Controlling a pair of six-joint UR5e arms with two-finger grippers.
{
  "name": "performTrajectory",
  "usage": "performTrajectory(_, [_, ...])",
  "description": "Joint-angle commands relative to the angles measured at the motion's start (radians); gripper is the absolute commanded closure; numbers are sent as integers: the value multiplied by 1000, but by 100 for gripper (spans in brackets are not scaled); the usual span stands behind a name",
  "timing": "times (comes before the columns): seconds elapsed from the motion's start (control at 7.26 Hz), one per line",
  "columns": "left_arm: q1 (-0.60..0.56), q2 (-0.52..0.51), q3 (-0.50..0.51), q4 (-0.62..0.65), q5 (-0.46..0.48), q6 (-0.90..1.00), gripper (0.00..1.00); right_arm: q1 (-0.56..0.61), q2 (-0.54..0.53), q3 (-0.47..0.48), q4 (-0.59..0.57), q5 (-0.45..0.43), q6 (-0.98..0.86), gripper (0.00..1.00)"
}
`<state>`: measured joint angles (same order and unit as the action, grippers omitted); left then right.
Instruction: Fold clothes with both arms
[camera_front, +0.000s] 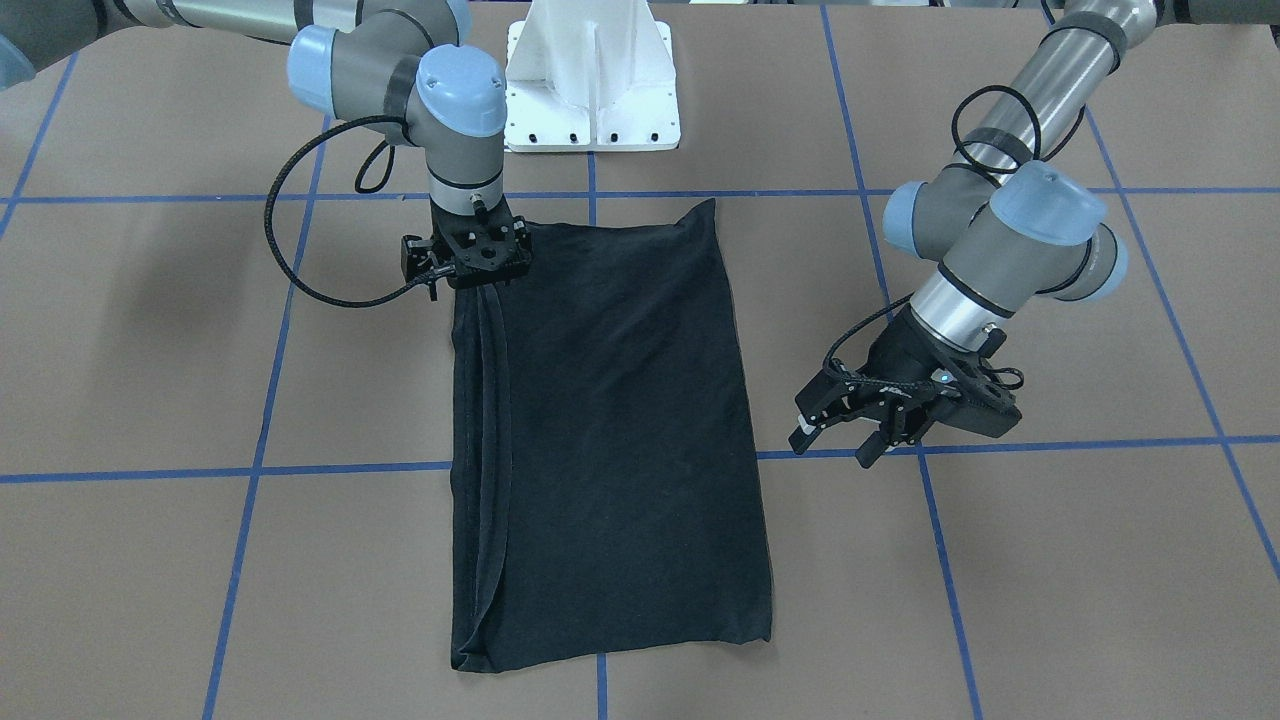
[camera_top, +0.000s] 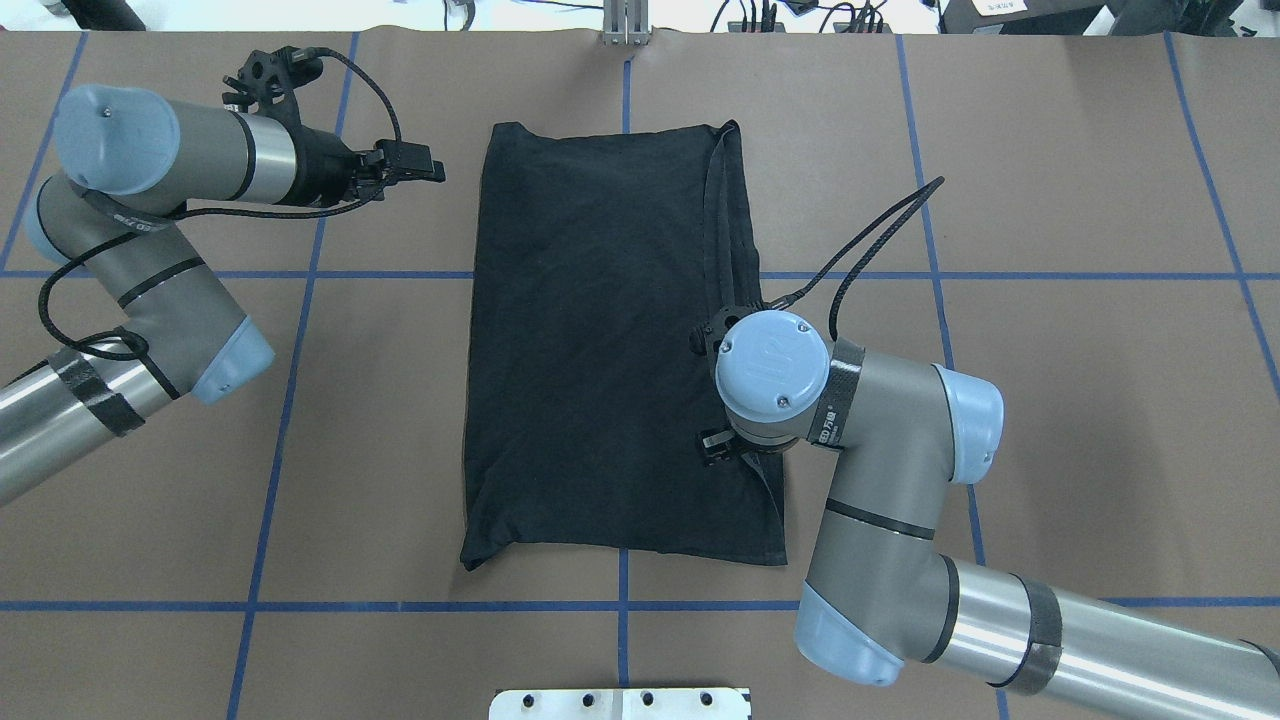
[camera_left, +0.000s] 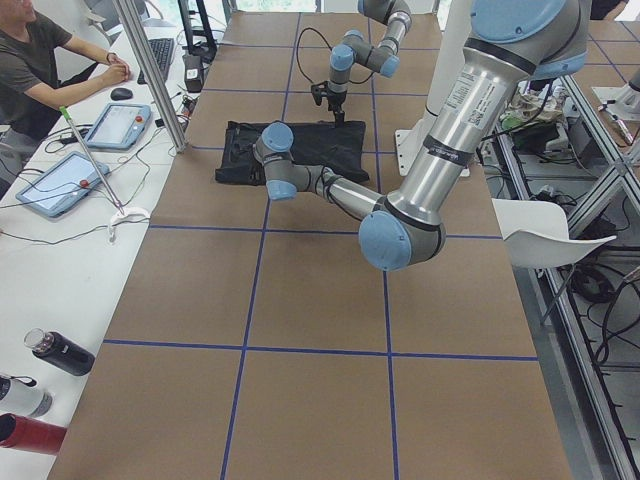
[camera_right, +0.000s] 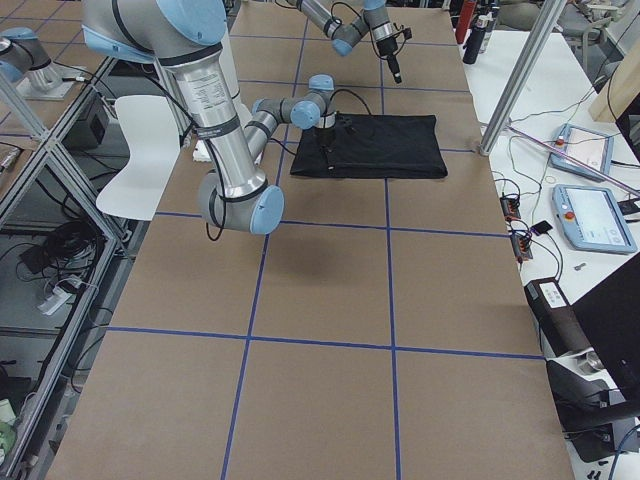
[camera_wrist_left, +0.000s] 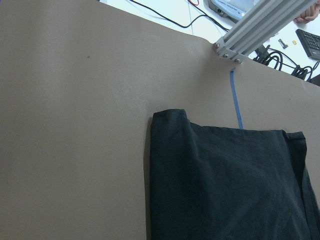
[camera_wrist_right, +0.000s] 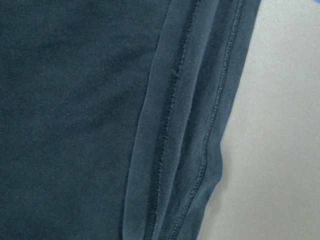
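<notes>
You have one black T-shirt (camera_front: 620, 420), folded into a long rectangle. It lies flat mid-table on the brown paper-covered table (camera_front: 150, 350), with one short end toward the white pedestal base (camera_front: 592, 80). It shows plain black cloth only. The blue tape lines (camera_front: 350, 470) run under it.

There is small white lettering on a black band at the wrist of the right arm (camera_top: 900, 420), and it is too small to read.

Count two arms and two grippers. The right gripper (camera_front: 478, 268) points straight down over the shirt's long edge on the robot's right, toward the robot's end. Its wrist camera fills with several stacked stitched hems (camera_wrist_right: 170, 125) beside bare table. Its fingers are spread, not pinching cloth.

The left arm (camera_top: 170, 150) holds the left gripper (camera_front: 833, 450) off the shirt's opposite long edge, near but apart from it. Its two fingers are spread wide with nothing between them.
</notes>
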<state>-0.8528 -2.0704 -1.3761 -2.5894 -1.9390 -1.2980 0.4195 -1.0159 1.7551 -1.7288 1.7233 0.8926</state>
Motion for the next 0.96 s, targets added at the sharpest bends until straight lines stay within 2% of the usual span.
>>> performTrajectory(0.0, [1,0,0,0,0,0,0,1,-10,-5,2,-1,-4,0])
performTrajectory(0.83, [0,-8,2,0,0,-1,0,53,-30,-3,0,13,-38,0])
